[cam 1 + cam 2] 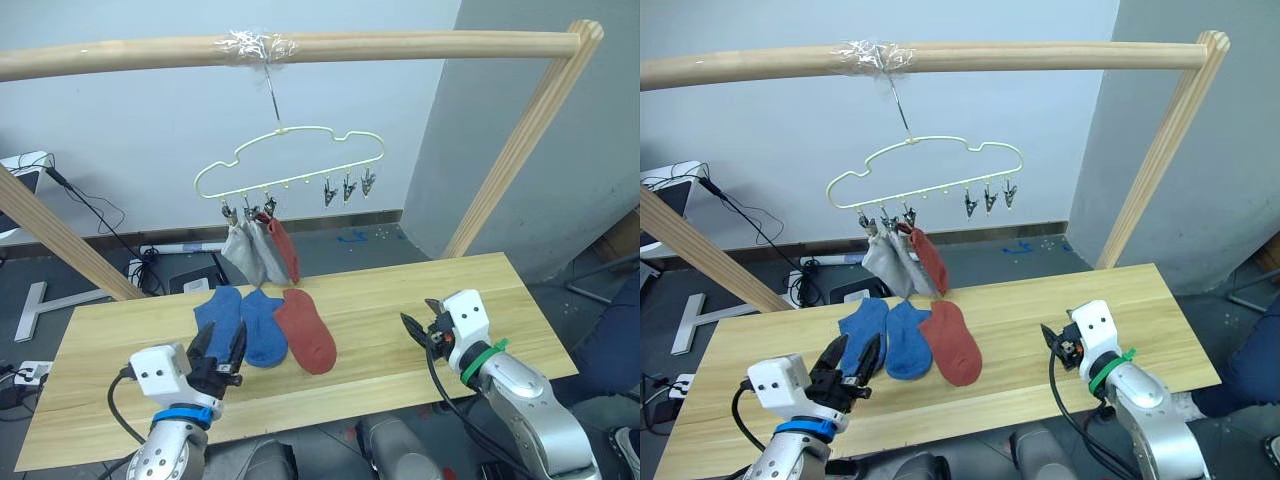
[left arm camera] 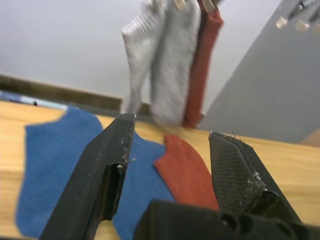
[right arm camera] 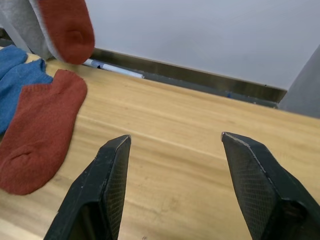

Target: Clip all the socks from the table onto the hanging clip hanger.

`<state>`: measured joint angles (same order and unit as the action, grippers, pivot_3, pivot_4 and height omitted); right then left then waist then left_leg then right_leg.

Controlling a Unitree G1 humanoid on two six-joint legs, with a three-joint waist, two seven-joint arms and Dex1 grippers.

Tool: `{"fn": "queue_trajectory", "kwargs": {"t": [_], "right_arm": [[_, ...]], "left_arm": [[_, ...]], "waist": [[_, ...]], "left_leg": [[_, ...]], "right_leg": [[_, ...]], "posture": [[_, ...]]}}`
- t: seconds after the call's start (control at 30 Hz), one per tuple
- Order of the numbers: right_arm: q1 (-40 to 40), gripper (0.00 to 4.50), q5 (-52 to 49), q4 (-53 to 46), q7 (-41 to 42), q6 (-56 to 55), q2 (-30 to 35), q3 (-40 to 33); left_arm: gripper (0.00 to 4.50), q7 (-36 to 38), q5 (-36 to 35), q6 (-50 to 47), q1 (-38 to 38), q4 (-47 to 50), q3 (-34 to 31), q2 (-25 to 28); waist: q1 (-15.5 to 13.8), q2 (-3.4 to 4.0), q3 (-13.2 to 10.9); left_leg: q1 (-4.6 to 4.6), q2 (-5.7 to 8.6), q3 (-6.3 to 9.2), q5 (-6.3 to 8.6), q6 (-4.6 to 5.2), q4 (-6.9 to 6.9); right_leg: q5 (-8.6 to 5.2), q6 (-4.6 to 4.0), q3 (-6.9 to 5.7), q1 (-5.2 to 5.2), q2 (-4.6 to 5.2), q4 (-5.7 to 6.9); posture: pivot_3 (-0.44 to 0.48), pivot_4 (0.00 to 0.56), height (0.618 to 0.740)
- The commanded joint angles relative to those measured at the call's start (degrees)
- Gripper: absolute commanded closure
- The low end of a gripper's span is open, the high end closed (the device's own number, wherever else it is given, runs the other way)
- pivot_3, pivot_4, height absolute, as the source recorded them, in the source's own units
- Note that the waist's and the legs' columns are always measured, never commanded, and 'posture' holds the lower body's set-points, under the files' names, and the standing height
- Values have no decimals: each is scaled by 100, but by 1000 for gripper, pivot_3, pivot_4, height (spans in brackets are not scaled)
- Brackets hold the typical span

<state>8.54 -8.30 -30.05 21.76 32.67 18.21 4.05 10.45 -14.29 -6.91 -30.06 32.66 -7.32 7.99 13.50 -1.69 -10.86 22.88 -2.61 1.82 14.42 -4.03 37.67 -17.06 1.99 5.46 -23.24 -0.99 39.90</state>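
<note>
Three socks hang clipped on the clip hanger [image 1: 290, 160]; below it, two blue socks [image 1: 243, 322] and a rust-red sock [image 1: 306, 330] lie touching on the worktop [image 1: 400, 290]. Left end effector [image 1: 224, 358] and right end effector [image 1: 418, 332] both are part open, empty. Risk: overlapping edges could cause a double pickup

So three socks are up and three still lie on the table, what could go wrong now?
The two blue socks and the red sock lie touching, so the open left gripper might pinch two at once. The hanger hangs from one hook with all three socks at its left end; it looks tilted and may swing when pushed. The free clips are small, easy to miss.
</note>
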Motion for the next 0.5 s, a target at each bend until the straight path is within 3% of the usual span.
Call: {"fn": "queue_trajectory", "kwargs": {"t": [0.03, 0.5], "right_arm": [[97, 1516, -137, -289, 70, -119, 66, -119], [211, 1516, -151, -356, 95, -172, 50, -82]], "left_arm": [[1797, 46, 65, 303, -111, -31, -61, -32], [1797, 127, 79, 433, -124, -139, 17, -22]], "waist": [[3, -2, -1], [59, -43, -25]], "left_leg": [[-2, 0, -7, 1, 2, 0], [-6, -1, -21, 5, 7, -7]], "right_leg": [[0, 0, 6, 0, 0, -1], [-13, -21, 20, -2, 1, -7]], "posture": [[-244, 177, 740], [-252, 181, 740]]}}
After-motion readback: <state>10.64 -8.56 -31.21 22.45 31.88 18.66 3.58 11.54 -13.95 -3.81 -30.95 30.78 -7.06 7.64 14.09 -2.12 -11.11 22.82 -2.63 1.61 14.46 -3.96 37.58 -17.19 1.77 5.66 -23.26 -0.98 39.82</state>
